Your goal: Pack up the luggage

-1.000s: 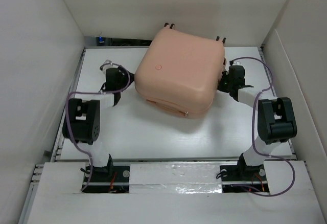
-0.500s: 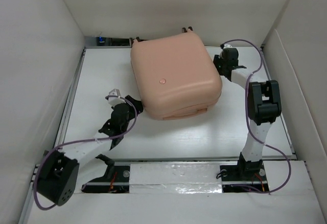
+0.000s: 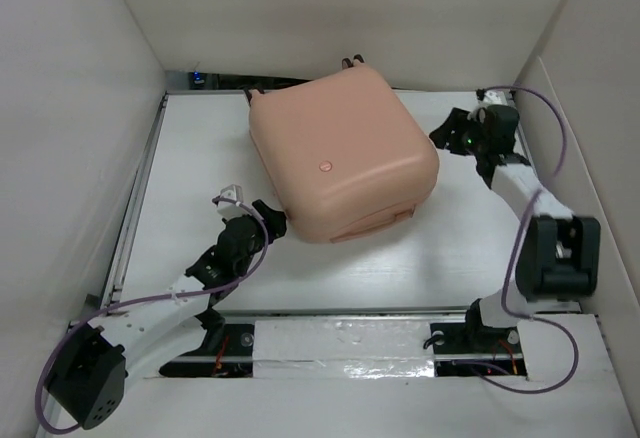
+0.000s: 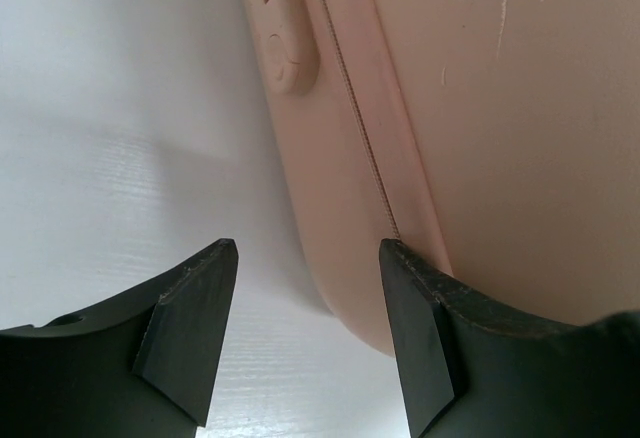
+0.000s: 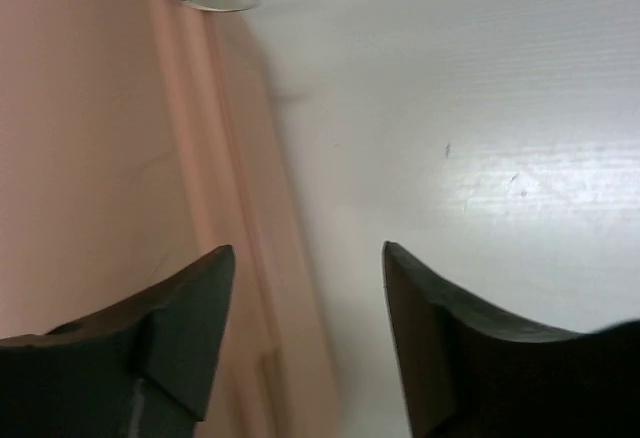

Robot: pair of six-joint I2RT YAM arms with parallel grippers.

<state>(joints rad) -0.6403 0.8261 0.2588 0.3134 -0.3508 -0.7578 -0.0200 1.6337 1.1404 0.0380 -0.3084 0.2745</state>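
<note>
From above: the luggage (image 3: 340,163) sits shut, far-centre on the table (image 3: 190,158). The left gripper (image 3: 264,226) is at its near-left corner, the right gripper (image 3: 450,139) beside its right flank. Left wrist: jaws apart, empty. Right wrist: jaws apart, holding nothing.

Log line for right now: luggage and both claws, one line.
luggage: closed, on table | left claw: open, empty, at its near-left corner | right claw: open, empty, beside its right side
</note>
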